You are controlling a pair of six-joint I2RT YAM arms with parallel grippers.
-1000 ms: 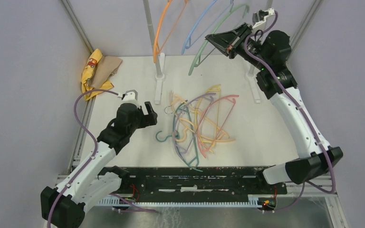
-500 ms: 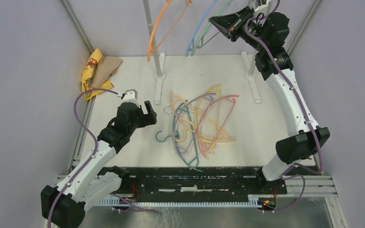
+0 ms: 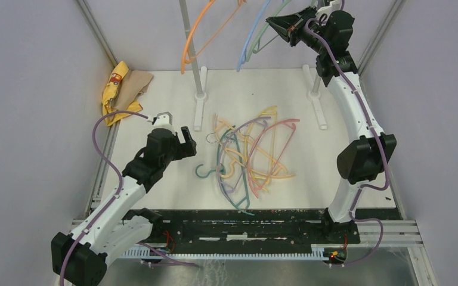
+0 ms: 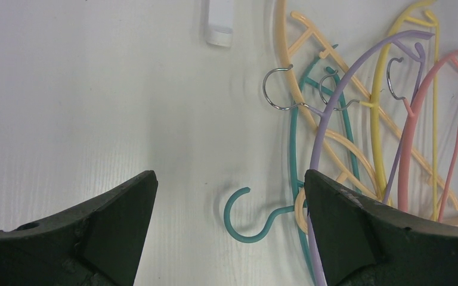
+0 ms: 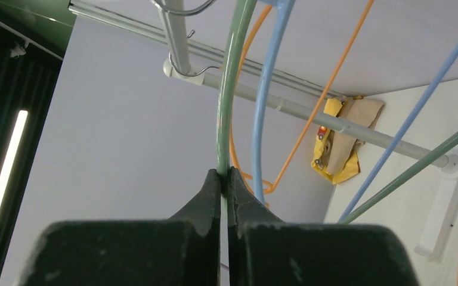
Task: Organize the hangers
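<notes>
Two states — right gripper clamps the green hanger, left gripper gapes beside tangled hangers.

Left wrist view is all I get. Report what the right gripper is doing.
Observer: The right gripper is shut on the green hanger, raised up near the rack rail.
Operator: List what else is up there.
Observer: A blue hanger and an orange hanger hang beside the green one.
Operator: Name anything on the table besides my pile.
Observer: A yellow and brown cloth bundle lies at the table's far left corner.
</notes>
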